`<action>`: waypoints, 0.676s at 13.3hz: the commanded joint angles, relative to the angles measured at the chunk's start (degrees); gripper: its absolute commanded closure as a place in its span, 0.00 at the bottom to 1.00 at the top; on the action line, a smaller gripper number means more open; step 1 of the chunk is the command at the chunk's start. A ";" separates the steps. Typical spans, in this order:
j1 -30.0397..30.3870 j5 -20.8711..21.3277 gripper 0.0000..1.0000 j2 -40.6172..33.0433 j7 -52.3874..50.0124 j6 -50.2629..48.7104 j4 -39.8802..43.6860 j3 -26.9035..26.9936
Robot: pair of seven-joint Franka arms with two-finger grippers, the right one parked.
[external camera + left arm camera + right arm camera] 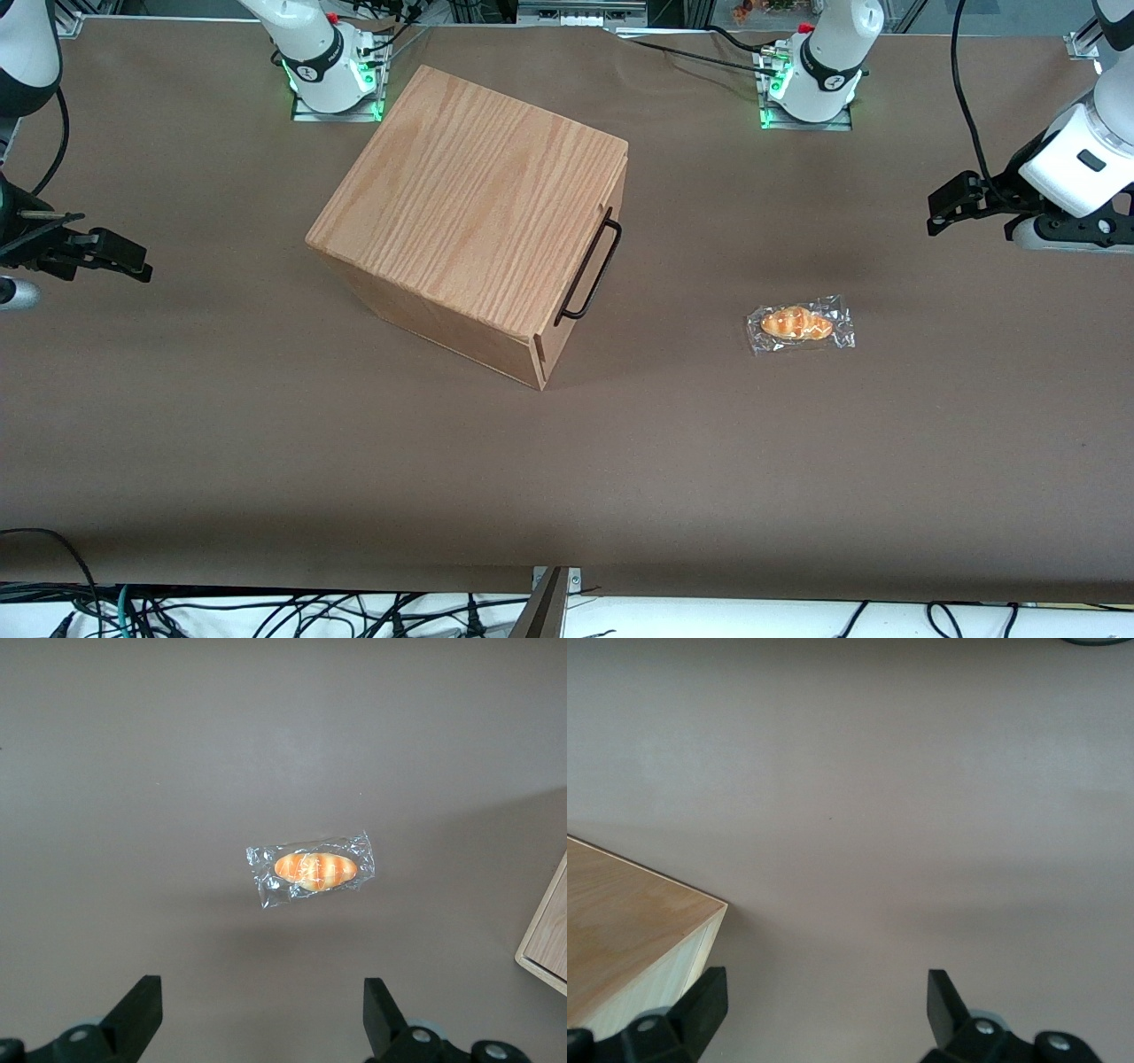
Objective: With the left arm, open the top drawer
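Front view: top drawer (pixel 592 266) facing gripper (pixel 946 209)

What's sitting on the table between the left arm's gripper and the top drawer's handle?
Only the wrapped bread roll, lying on the brown table. The front view shows the open gripper raised at the working arm's end, with the handle untouched.

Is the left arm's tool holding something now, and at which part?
Nothing is held: the tool is open above the table, apart from the drawer handle.
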 commanded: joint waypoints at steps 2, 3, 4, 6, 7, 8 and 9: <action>-0.40 -0.83 0.00 -1.18 0.10 -0.55 -0.73 0.38; -0.40 -0.83 0.00 -1.18 0.01 -0.47 -0.73 0.38; -0.40 -0.83 0.00 -1.18 -0.07 -0.47 -0.73 0.47; -0.32 -0.91 0.00 -1.00 -0.08 -0.38 -0.81 0.82; -0.31 -0.91 0.00 -1.09 0.10 -0.38 -0.81 0.82; -0.31 -0.83 0.00 -1.09 -0.25 -0.38 -0.73 0.82; -0.31 -0.83 0.00 -1.09 -0.16 -0.38 -0.73 0.82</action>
